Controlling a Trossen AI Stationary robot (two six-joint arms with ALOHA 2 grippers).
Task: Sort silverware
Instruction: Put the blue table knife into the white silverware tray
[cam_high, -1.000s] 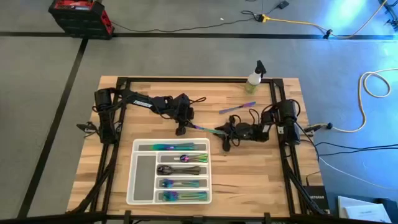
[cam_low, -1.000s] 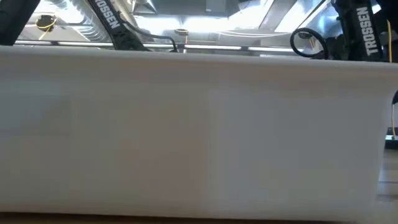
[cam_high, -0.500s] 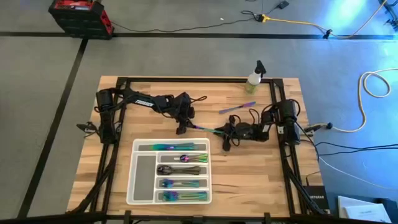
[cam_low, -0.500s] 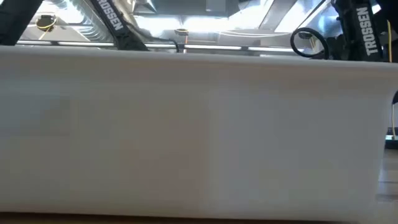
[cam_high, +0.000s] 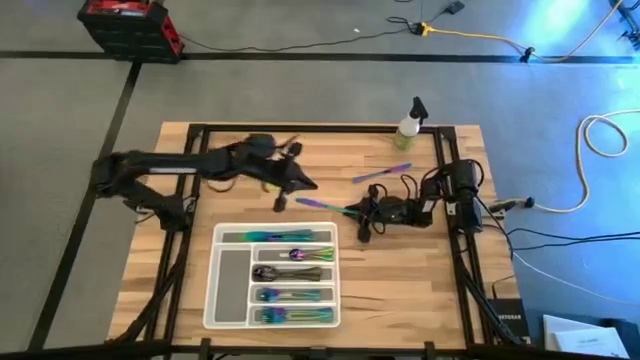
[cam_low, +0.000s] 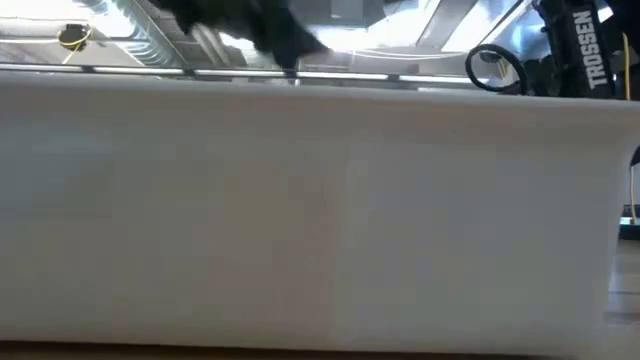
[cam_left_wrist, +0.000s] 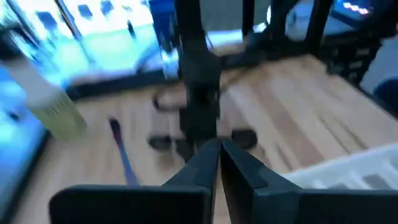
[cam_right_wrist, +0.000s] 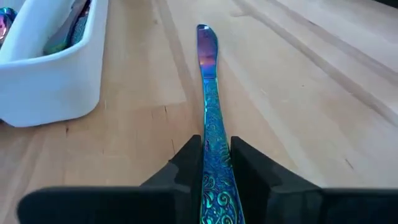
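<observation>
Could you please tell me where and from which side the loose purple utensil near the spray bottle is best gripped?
Probably across its slim middle, coming straight down from above: the purple utensil lies flat and slanted on the table, so the fingers should straddle its long axis. The right gripper is shut on a knife, so it is busy.

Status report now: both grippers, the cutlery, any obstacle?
Right gripper shut on iridescent knife, blade out over table. Left gripper shut, empty, out over table. Tray part-filled; one loose piece near spray bottle. Nothing blocking.
</observation>
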